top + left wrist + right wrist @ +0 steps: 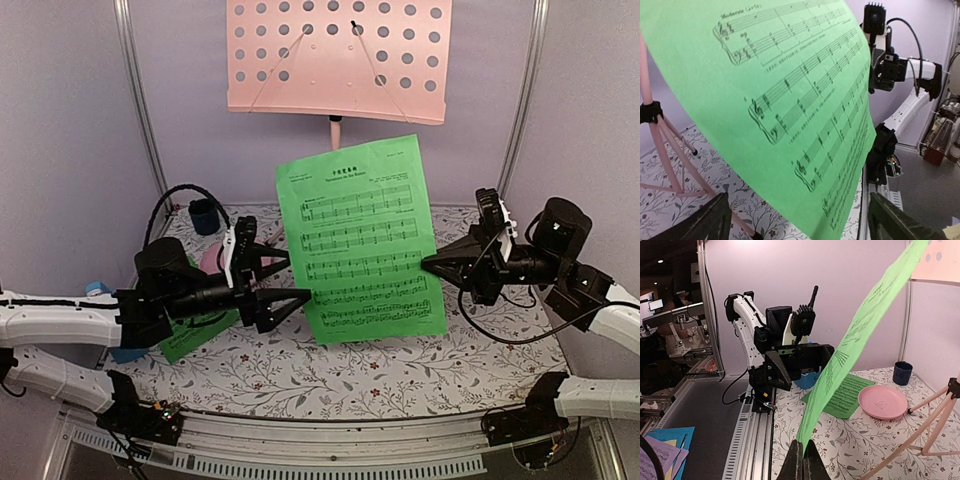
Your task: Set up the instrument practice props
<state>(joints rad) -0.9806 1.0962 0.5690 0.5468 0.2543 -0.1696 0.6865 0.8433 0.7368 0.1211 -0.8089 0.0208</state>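
Note:
My right gripper (430, 265) is shut on the right edge of a green sheet-music page (360, 240) and holds it upright in the air in front of the pink music stand (340, 60). The pinch shows in the right wrist view (803, 447). My left gripper (283, 281) is open. Its fingers stand on either side of the page's lower left edge (790, 100) without gripping it. A second green page (190, 338) lies flat on the table under the left arm. The blue container (810, 381) sits behind the left gripper and is mostly hidden.
A round pink disc (882, 401) lies beside the flat page. A dark blue cup (203, 215) stands at the back left. The stand's pink tripod legs (662, 150) spread over the floral tablecloth (400, 375). A metal rail (350, 445) runs along the near edge.

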